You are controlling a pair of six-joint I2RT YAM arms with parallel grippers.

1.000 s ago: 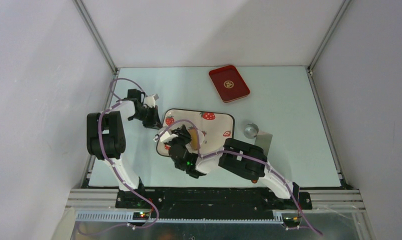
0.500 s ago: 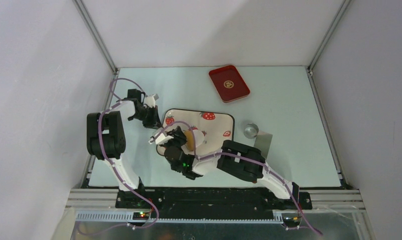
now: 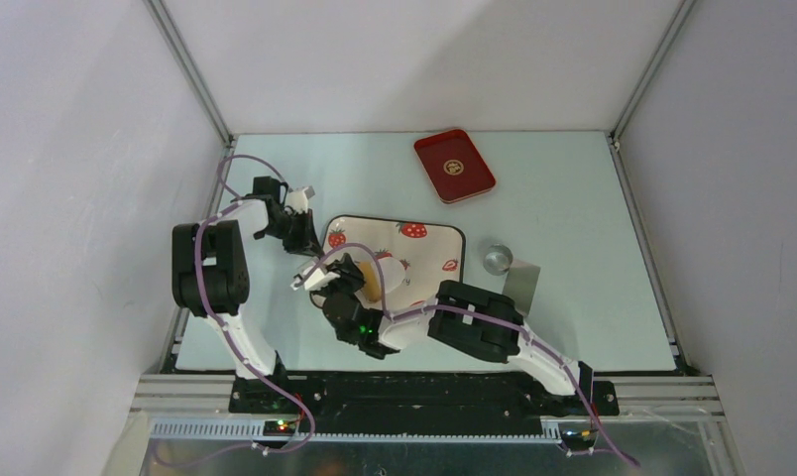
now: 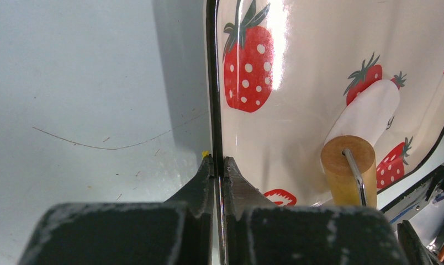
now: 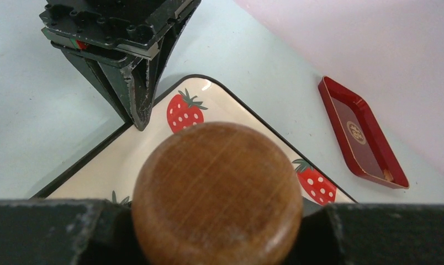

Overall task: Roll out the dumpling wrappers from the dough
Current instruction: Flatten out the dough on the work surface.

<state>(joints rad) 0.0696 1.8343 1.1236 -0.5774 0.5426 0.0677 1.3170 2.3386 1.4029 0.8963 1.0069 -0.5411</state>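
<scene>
You had no readable text, number or brand anywhere in these views except a letter 'y' on the white tray. Next closest thing to a sign was a round gold emblem [image 3: 455, 167] in the middle of the red tray [image 3: 436, 151], near the far edge of the tabletop [image 3: 573, 218]. The right wrist view gave you a ring with a figure inside, too small to make out any character. The white tray [image 3: 429, 250], toward the tabletop's near-left side, carried printed strawberries [image 4: 247, 61] and some lettering, a 'y' showing beside the dough. The wooden roller [image 5: 217, 193], end-on to the right wrist camera, showed you bare grain only.
</scene>
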